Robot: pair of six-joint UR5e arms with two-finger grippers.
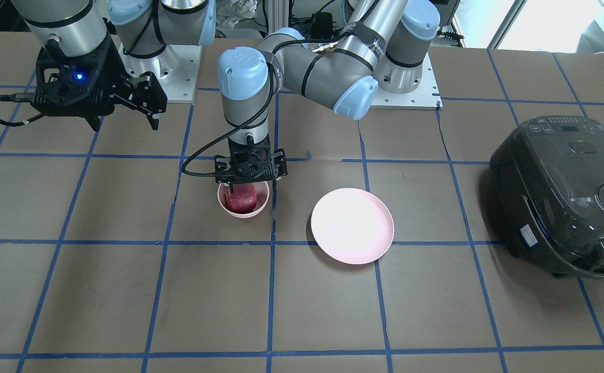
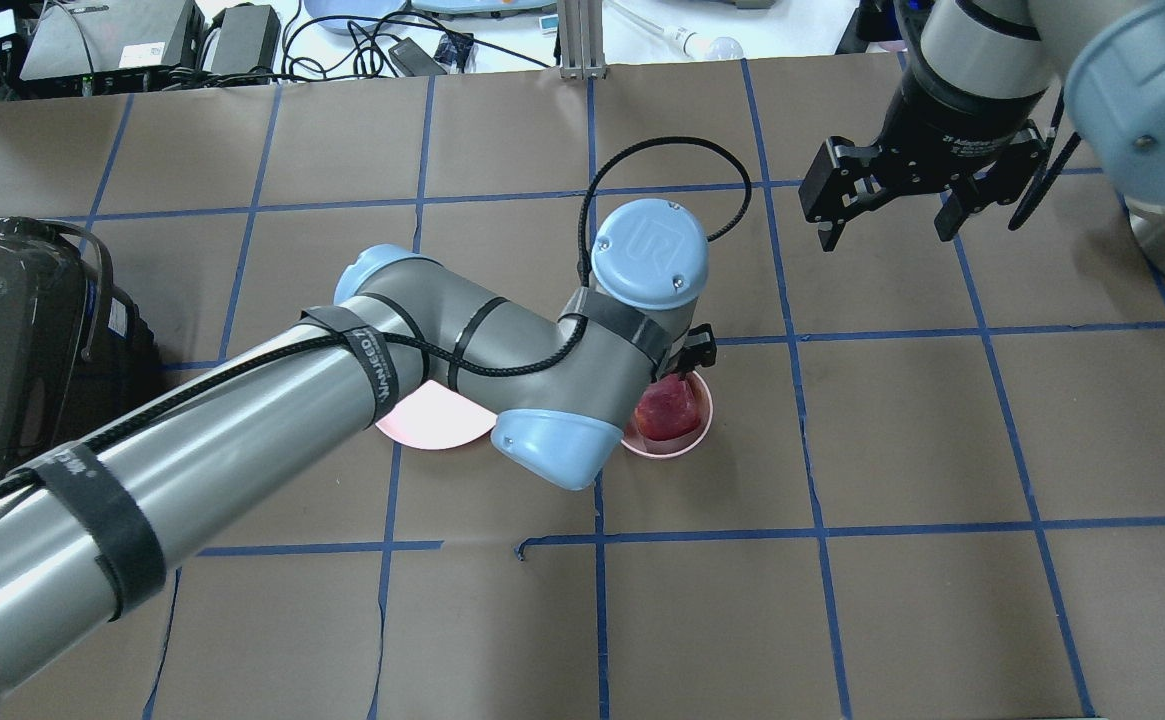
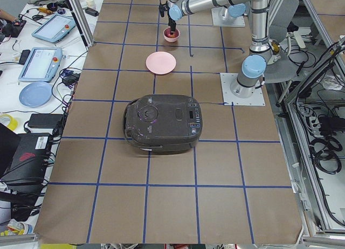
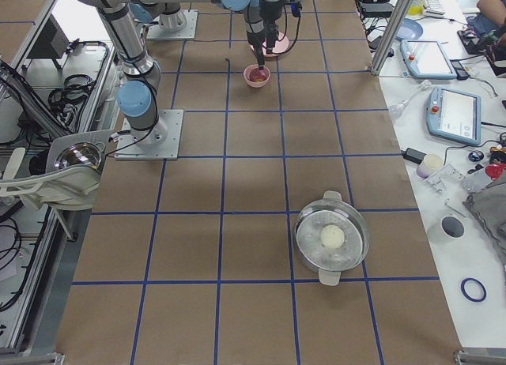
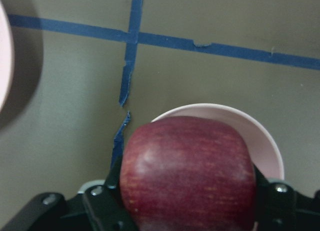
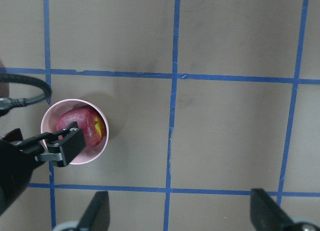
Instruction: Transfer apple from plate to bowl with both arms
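The dark red apple (image 1: 242,199) sits low inside the small deep pink bowl (image 1: 243,213). My left gripper (image 1: 251,182) points straight down over the bowl, its fingers (image 5: 100,201) wide open to both sides of the apple (image 5: 187,171). The overhead view shows the apple (image 2: 667,412) in the bowl (image 2: 667,448), with the left wrist covering most of the gripper. The wide pink plate (image 1: 352,225) is bare, beside the bowl. My right gripper (image 1: 125,111) hangs open and empty, raised well away from the bowl; its camera sees the apple (image 6: 80,126) in the bowl (image 6: 90,158).
A black rice cooker (image 1: 566,197) stands at the table's end on my left side. A lidded metal pot (image 4: 330,237) stands far off toward my right end. Blue tape lines grid the brown table (image 1: 436,311).
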